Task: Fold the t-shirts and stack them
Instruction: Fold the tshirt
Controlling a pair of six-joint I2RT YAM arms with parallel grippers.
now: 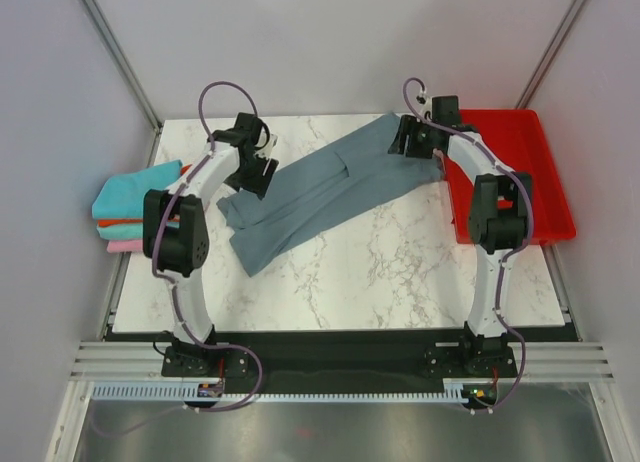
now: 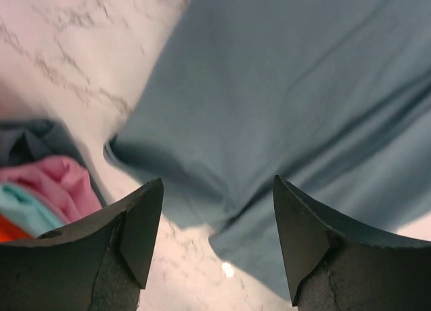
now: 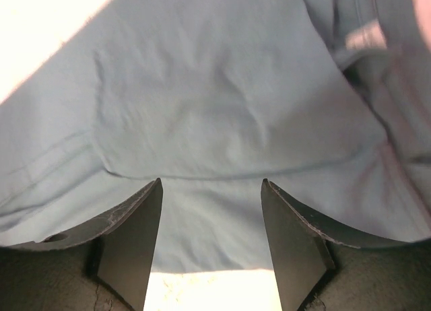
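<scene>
The large slate grey-blue cloth t-shirt (image 1: 330, 187) lies spread slantwise on the white marbled table (image 1: 400, 272), from the far right towards the near left. At the table's left edge sits a stack, the folded teal cloth shirt (image 1: 130, 194) on top, the folded orange shirt (image 1: 113, 224) under it and the folded pink shirt (image 1: 120, 246) lowest. The red plastic tray (image 1: 540, 182) lies along the right edge, just beside the big shirt's far end.

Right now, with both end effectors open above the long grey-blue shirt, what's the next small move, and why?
Probably lower the left end effector and pinch the near end of the slate grey-blue cloth t-shirt. Both it and the right end effector stand open and empty, and the shirt lies as a long diagonal strip on the white marble table, not yet folded short.
</scene>
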